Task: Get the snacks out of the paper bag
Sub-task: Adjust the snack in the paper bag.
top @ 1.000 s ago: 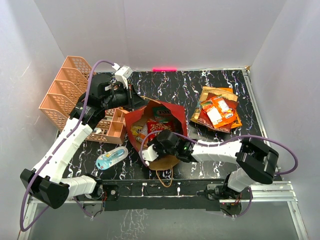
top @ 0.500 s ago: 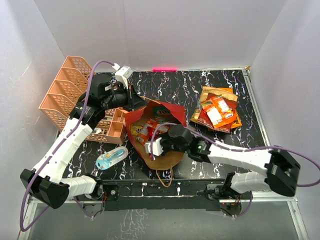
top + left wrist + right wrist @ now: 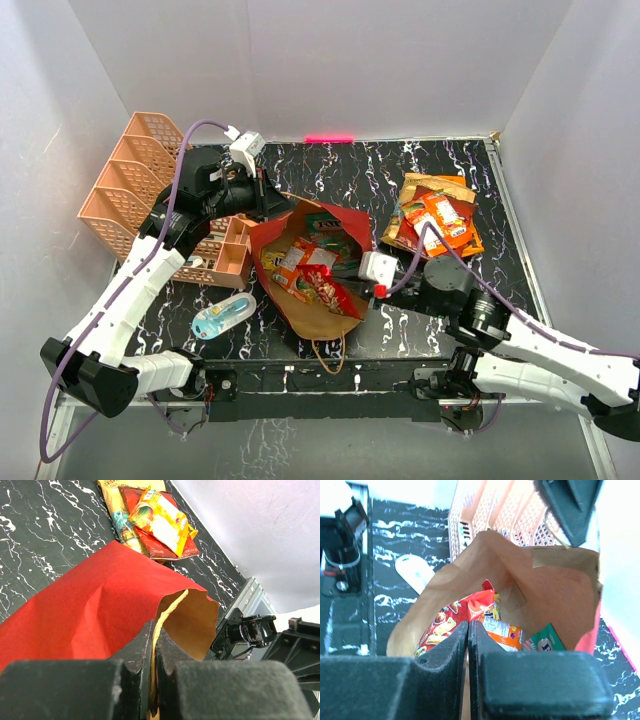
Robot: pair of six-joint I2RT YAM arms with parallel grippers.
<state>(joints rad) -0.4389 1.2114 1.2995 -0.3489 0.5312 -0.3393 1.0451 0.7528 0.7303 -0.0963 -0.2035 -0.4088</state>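
Observation:
The paper bag (image 3: 322, 222), red outside and kraft inside, lies on its side with its mouth toward the near edge. My left gripper (image 3: 270, 203) is shut on its upper twine handle and holds it open. My right gripper (image 3: 362, 303) is at the bag's mouth, shut on the corner of a red snack packet (image 3: 326, 287), which also shows in the right wrist view (image 3: 445, 625). An orange pack (image 3: 502, 630) and a teal pack (image 3: 545, 640) lie deeper inside the bag (image 3: 550, 595). Several snacks (image 3: 435, 220) lie in a pile on the table at the right.
A pink basket organizer (image 3: 130, 190) stands at the left. A blue-white blister-packed item (image 3: 222, 317) lies left of the bag. The bag's other twine handle (image 3: 328, 355) hangs over the table's near edge. White walls close in the black marbled table (image 3: 420, 165).
My right arm has pulled back to the right, out of the bag, and the red packet has come with it toward the bag's mouth. The left arm has not moved.

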